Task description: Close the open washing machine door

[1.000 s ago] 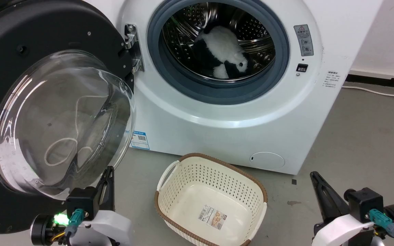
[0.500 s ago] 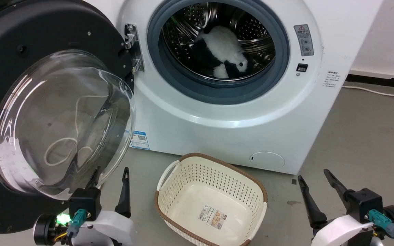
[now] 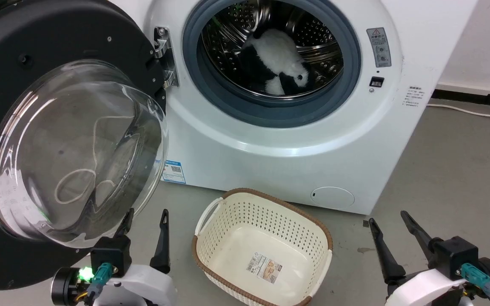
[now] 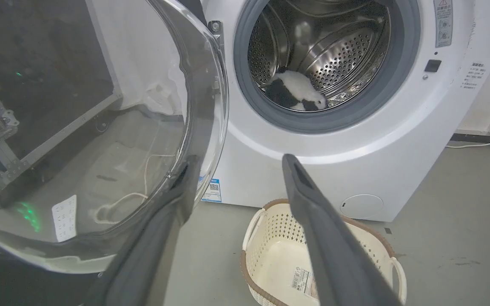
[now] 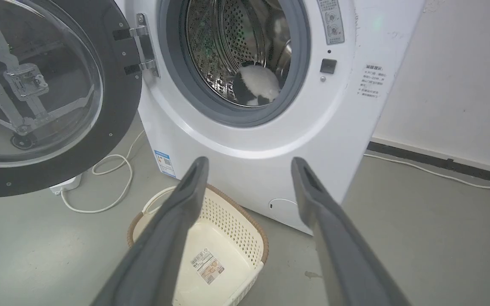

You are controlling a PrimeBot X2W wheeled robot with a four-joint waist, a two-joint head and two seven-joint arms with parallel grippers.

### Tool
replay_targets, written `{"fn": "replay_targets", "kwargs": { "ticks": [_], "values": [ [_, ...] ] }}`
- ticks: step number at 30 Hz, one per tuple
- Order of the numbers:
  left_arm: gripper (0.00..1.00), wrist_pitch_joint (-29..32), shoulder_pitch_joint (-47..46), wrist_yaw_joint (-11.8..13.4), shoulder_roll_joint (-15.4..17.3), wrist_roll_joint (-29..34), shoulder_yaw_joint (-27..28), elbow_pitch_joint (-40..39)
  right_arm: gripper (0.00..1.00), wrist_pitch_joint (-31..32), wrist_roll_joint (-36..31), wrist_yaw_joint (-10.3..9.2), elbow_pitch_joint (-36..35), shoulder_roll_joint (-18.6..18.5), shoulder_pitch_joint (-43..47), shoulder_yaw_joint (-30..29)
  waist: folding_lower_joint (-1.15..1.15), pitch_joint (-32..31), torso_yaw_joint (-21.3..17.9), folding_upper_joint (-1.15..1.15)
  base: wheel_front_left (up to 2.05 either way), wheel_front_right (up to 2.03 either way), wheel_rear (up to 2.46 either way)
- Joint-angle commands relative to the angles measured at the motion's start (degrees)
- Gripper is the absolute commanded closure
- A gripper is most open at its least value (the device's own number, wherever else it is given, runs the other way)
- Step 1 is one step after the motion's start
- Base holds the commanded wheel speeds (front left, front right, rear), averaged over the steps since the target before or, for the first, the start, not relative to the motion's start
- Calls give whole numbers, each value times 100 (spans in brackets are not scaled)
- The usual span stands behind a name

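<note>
One glossy black round washing machine door point(image 3: 58, 38) stands wide open, its glass edge near the released left gripper point(image 3: 148, 212); the right gripper point(image 3: 387, 216) is released too.

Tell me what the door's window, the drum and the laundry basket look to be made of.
Door window: clear glass or hard plastic, glossy; see-through, with bright glints.
Drum: bright metal, likely stainless steel; shiny, with punched holes.
Laundry basket: cream plastic, matte, with moulded perforations and a brown rim.

Grey concrete floor point(image 3: 453, 170), white wall point(image 3: 487, 42), dark skirting point(image 3: 474, 98).
</note>
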Motion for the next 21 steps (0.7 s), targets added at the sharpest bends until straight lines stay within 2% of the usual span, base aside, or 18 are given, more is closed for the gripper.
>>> {"fn": "replay_targets", "kwargs": {
  "ticks": [1, 21],
  "values": [
    [0, -77, -62, 31, -1, -61, -45, 44, 0, -67, 93, 1, 38, 0, 13, 27, -1, 6, 0, 0, 0, 0, 0],
    [0, -304, -131, 64, -1, -332, -265, 219, 0, -294, 399, 1, 186, -1, 25, 119, -1, 60, 12, 0, 0, 0, 0]
  ]
}}
